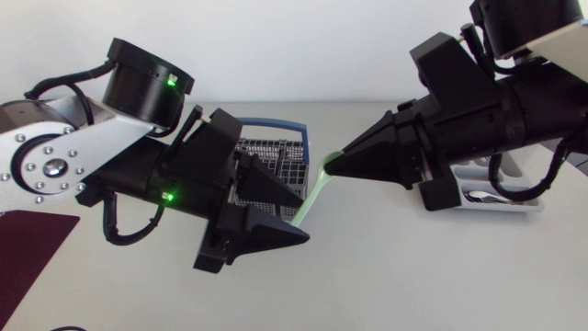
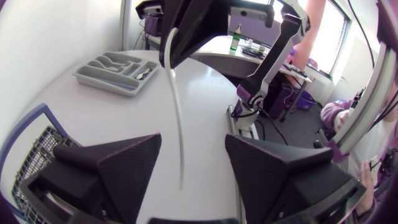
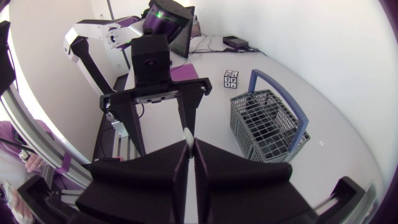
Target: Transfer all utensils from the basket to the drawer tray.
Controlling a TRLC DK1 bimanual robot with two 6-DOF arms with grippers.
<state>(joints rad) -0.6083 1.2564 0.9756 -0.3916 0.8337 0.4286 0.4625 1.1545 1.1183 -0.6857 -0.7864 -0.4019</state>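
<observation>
A pale green utensil [image 1: 312,193] hangs slanted in the air between both arms. My right gripper [image 1: 335,165] is shut on its upper end [image 3: 188,133]. Its lower part [image 2: 178,118] passes between the fingers of my left gripper [image 2: 193,149], which stands open with a gap on either side. In the head view the left gripper [image 1: 301,221] sits in front of the grey wire basket [image 1: 280,152] with its blue handle. The grey drawer tray [image 1: 528,207] lies behind my right arm; the left wrist view shows the tray [image 2: 93,78] holding some utensils. From the right wrist, the basket [image 3: 267,121] is beside the left gripper [image 3: 160,99].
A dark red mat [image 1: 28,248] lies at the table's left front edge. A small black-and-white cube [image 3: 231,79] sits beyond the basket. Bare tabletop [image 1: 413,267] spreads across the front.
</observation>
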